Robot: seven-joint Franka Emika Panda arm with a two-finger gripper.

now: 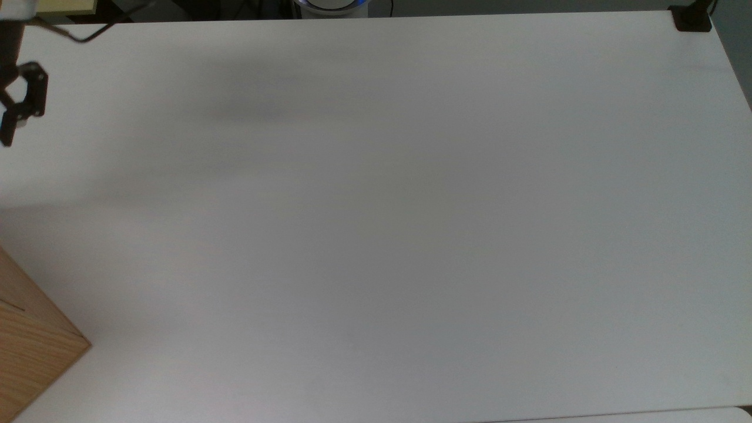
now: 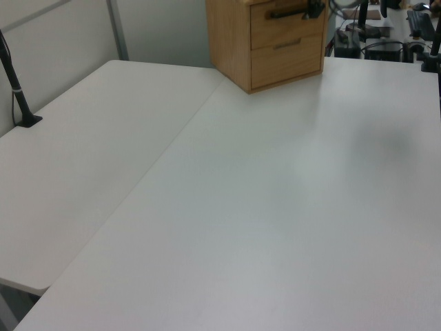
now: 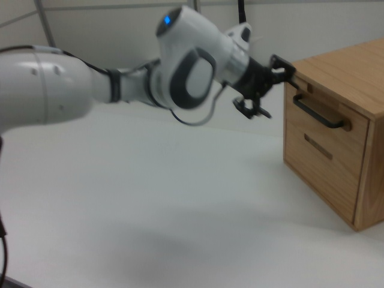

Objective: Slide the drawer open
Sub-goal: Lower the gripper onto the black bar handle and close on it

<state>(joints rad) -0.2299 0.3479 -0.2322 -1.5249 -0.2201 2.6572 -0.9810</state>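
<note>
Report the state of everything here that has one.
drawer: shut, front flush with the cabinet.
lower drawer: shut.
end effector: open, close to one end of the black handle, not around it.

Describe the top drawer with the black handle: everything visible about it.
The drawer is the upper of two in a light pine-look cabinet standing on the white table. Its front panel is plain wood grain, carrying a black bar handle mounted horizontally and standing off the panel. The front sits flush with the cabinet face, so it looks fully closed. The gripper hovers beside the handle's end in the right view, apparently not gripping it. Nothing else touches the drawer.
</note>
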